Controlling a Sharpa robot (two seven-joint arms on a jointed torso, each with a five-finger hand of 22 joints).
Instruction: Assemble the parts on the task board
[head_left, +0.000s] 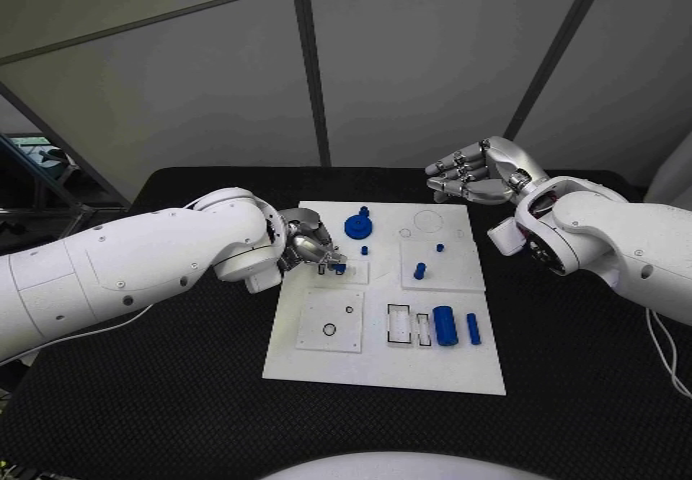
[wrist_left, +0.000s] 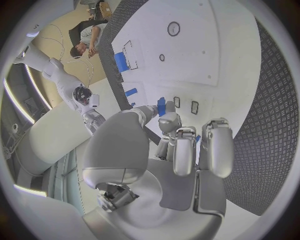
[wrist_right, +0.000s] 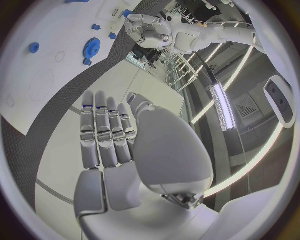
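The white task board (head_left: 378, 372) lies in the middle of the black table (head_left: 173, 400). At its left edge, about halfway up, the left hand (head_left: 307, 246) rests over the board with its fingers curled round a small blue peg (head_left: 338, 267), the peg's tip showing just below the fingertips; the left wrist view shows the same blue peg (wrist_left: 161, 106) pinched between the thumb and the fingers (wrist_left: 185, 150). Just beyond that hand, toward the far edge of the board, stands a blue gear (head_left: 359, 226) with a small blue stud (head_left: 364, 210) just behind it. Near the board's middle a short blue pin (head_left: 420, 270) stands upright, with a smaller blue pin (head_left: 366, 250) to its left. On the near right part of the board a thick blue cylinder (head_left: 446, 326) lies beside a thinner blue rod (head_left: 473, 328), just right of two empty rectangular slots (head_left: 400, 325). A black ring (head_left: 330, 329) sits on the near left part.

The right hand (head_left: 480, 172) hangs above the table past the board's far right corner, holding nothing, its fingers bent inward together but not tight.
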